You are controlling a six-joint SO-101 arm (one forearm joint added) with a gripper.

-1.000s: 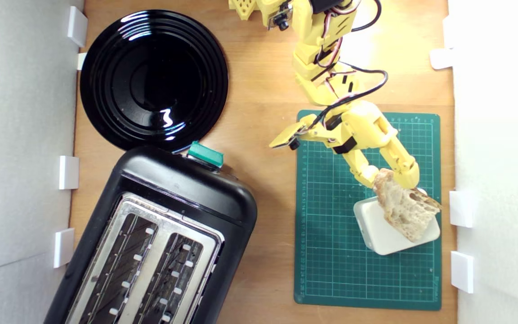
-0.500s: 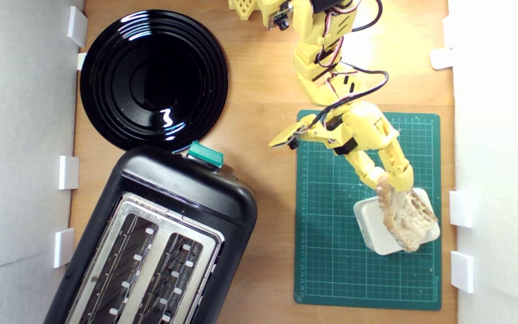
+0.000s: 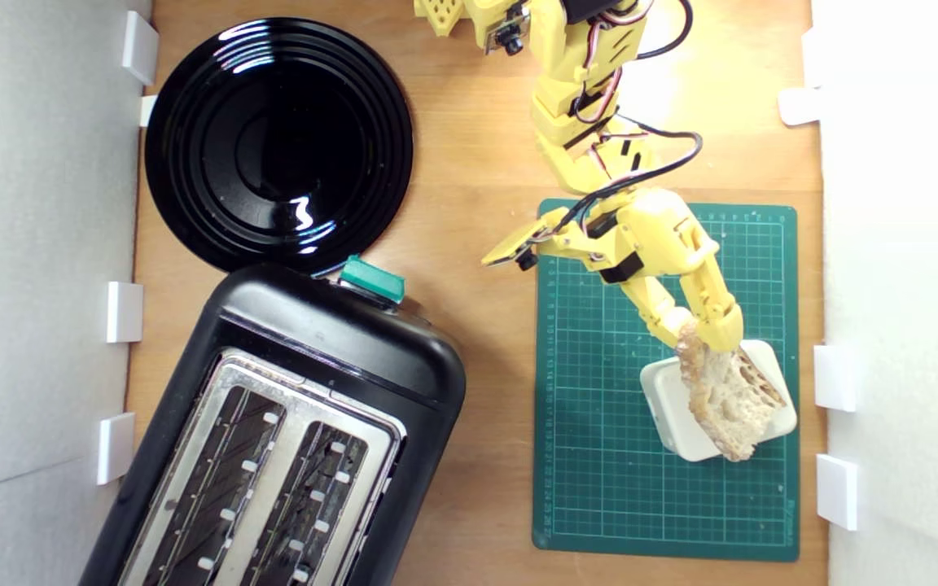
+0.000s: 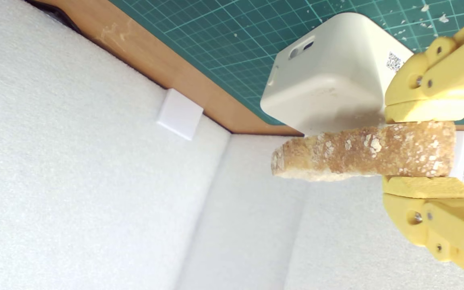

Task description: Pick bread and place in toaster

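My yellow gripper (image 3: 701,338) is shut on the bread (image 3: 728,397), a wedge-shaped slice with pale holey crumb and brown crust. The slice hangs tilted over the cream block (image 3: 681,415) on the green cutting mat (image 3: 599,456), at the exterior view's right. In the wrist view the bread (image 4: 361,151) shows its floury crust edge-on, clamped between my two yellow fingers (image 4: 427,109), with the gripper (image 4: 425,150) closed around its thick end. The black two-slot toaster (image 3: 290,439) with a silver top and teal lever (image 3: 371,281) stands at the lower left of the exterior view, slots empty.
A round glossy black plate (image 3: 278,146) lies beyond the toaster at the exterior view's upper left. White foam walls (image 3: 37,244) with small white brackets (image 3: 835,378) border the wooden table on both sides. The cream block (image 4: 328,76) sits close under the bread.
The gripper has kept the bread tilted over the block and shifted it slightly toward the exterior view's left. The toaster and plate have not moved.
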